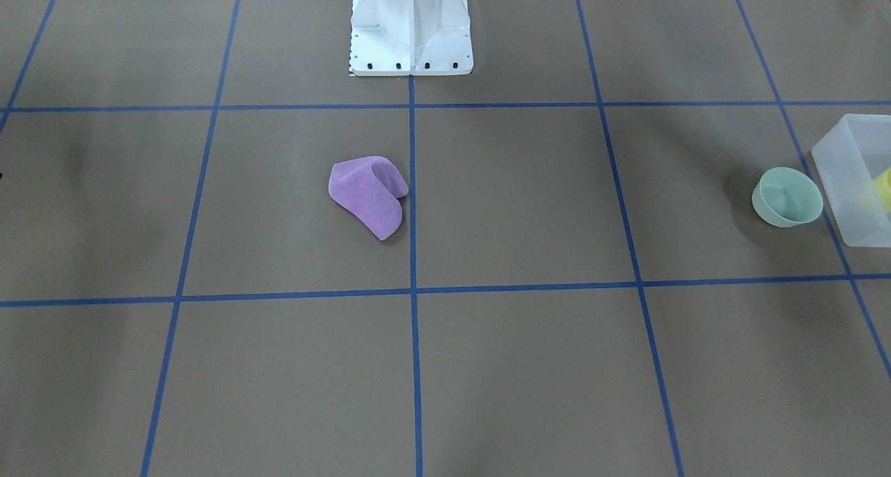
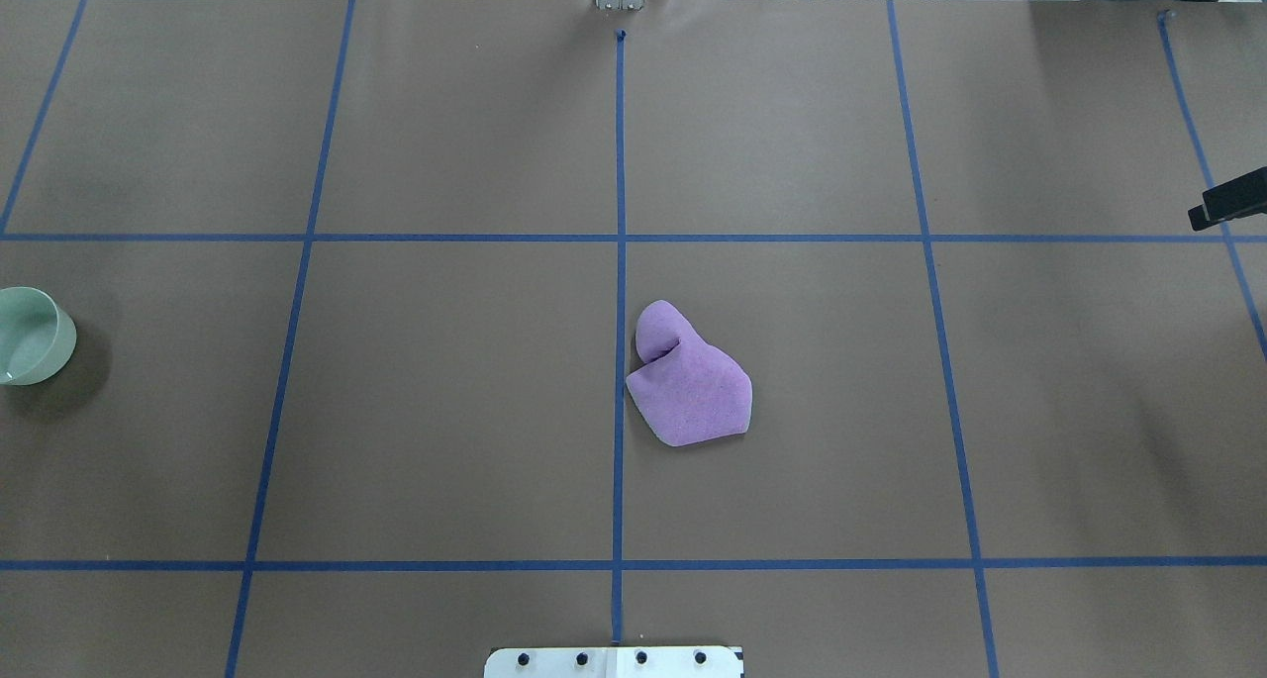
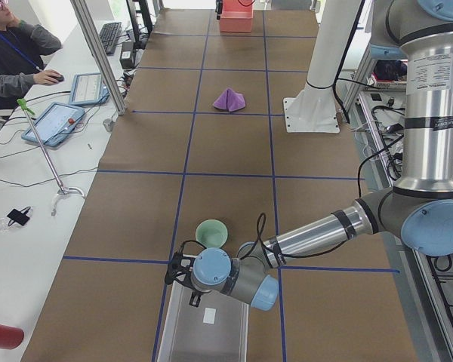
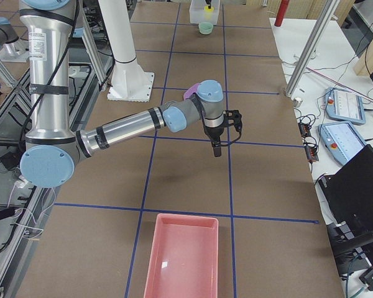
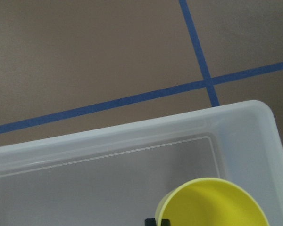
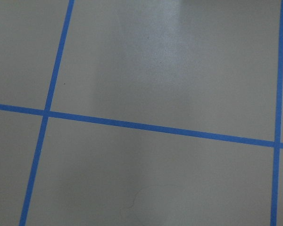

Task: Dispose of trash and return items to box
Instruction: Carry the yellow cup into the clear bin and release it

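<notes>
The yellow cup sits inside the frosted white box, and through the box wall it shows as a yellow blur. My left gripper hangs over the box's far corner. One dark fingertip shows at the cup's rim, and the gripper is shut on it. My right gripper points down over bare table with nothing in it; only a black piece of it shows overhead, but it is open.
A pale green cup stands upright just beside the box. A crumpled purple cloth lies near the table's middle, in front of the white robot base. A pink tray sits at the table's right end. An operator sits at the side desk.
</notes>
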`<move>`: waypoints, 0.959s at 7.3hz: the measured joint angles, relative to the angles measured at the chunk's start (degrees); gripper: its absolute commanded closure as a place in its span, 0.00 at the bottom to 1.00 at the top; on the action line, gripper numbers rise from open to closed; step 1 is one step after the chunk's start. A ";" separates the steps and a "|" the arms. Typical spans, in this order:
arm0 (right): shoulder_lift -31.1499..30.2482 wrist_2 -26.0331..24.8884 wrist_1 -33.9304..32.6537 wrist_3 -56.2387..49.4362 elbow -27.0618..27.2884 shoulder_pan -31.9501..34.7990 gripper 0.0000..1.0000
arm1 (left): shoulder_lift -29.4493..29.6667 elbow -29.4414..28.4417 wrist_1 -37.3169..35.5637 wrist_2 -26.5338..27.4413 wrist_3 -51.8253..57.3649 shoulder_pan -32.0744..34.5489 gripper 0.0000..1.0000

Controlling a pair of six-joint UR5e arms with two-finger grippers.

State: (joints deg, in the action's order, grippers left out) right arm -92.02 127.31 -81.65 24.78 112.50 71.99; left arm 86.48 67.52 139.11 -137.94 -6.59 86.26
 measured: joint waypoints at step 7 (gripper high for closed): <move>0.17 -0.31 0.00 0.09 0.06 0.00 0.00 | 1.43 1.06 1.10 -4.83 -0.87 -0.49 0.02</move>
State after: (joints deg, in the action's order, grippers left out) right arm -91.85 127.00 -81.65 24.87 112.55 71.98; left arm 87.91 68.57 140.21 -142.77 -7.46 85.77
